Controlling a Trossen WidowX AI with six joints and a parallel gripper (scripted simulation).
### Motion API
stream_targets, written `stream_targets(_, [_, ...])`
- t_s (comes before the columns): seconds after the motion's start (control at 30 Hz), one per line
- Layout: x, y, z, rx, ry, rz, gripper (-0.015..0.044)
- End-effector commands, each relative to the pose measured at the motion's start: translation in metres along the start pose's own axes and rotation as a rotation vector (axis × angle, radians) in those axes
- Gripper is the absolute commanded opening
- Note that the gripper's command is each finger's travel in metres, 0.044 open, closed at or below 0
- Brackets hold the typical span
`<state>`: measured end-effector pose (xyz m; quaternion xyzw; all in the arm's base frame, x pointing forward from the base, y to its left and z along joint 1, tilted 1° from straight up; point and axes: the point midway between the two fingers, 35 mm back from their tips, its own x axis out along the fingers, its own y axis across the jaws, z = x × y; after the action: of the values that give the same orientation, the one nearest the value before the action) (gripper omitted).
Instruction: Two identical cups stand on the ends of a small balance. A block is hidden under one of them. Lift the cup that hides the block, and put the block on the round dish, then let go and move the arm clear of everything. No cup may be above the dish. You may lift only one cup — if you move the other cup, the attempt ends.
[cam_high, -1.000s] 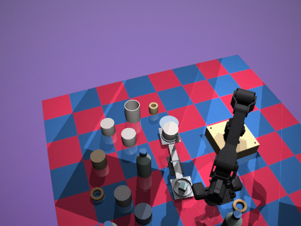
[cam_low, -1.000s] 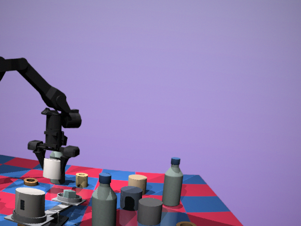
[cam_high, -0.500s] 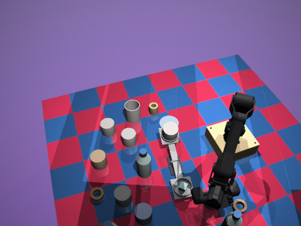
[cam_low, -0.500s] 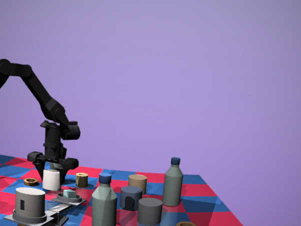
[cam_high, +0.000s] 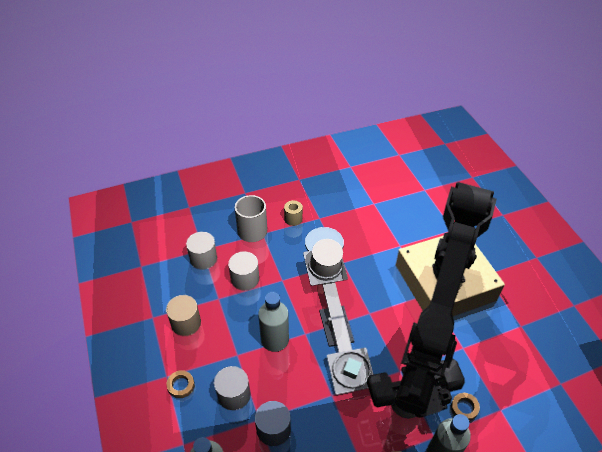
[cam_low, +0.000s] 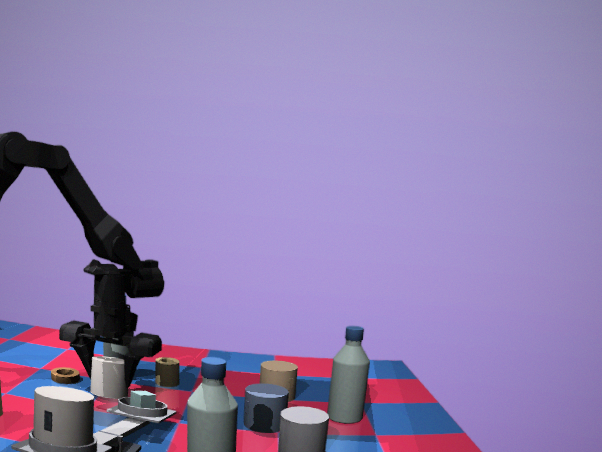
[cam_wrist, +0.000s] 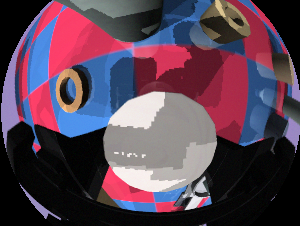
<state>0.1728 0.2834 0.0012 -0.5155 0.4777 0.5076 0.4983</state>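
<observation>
My gripper (cam_high: 414, 396) (cam_low: 109, 382) is shut on a white cup (cam_low: 107, 375) (cam_wrist: 160, 142), upright beside the near end of the balance. The cup is low, at or just above the table; I cannot tell if it touches. In the top view the hand hides it. The pale green block (cam_high: 352, 368) (cam_low: 143, 398) lies uncovered in the ringed pan at that end of the balance beam (cam_high: 333, 301) (cam_low: 120, 429). The other cup (cam_high: 327, 254) (cam_low: 64, 415) stands on the far end. The pale blue round dish (cam_high: 320, 233) lies just behind it, partly hidden.
A grey-green bottle (cam_high: 452, 436) (cam_wrist: 125, 17) and a wooden ring (cam_high: 465, 406) (cam_low: 65, 375) (cam_wrist: 61, 91) are near the gripper. A brass tube (cam_low: 167, 373) (cam_wrist: 217, 25) is close too. Another bottle (cam_high: 274, 327) (cam_low: 212, 412) and several cylinders stand left of the balance in the top view.
</observation>
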Motion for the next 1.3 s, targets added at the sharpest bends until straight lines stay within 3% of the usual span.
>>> stream_targets(0.0, [0.000, 0.000, 0.000, 0.000, -0.001, -0.001, 0.0131])
stream_targets(0.4, [-0.012, -0.001, 0.001, 0.001, -0.001, 0.000, 0.0440])
stream_targets(0.5, [-0.051, 0.000, 0.000, 0.003, -0.001, 0.001, 0.0440])
stream_targets(0.67, [-0.054, 0.000, 0.000, 0.004, -0.001, 0.001, 0.0440])
stream_targets(0.9, [-0.061, -0.018, -0.005, 0.127, -0.032, 0.023, 0.0260])
stream_targets(1.27, [-0.062, -0.080, -0.061, 0.465, -0.007, -0.001, 0.0260])
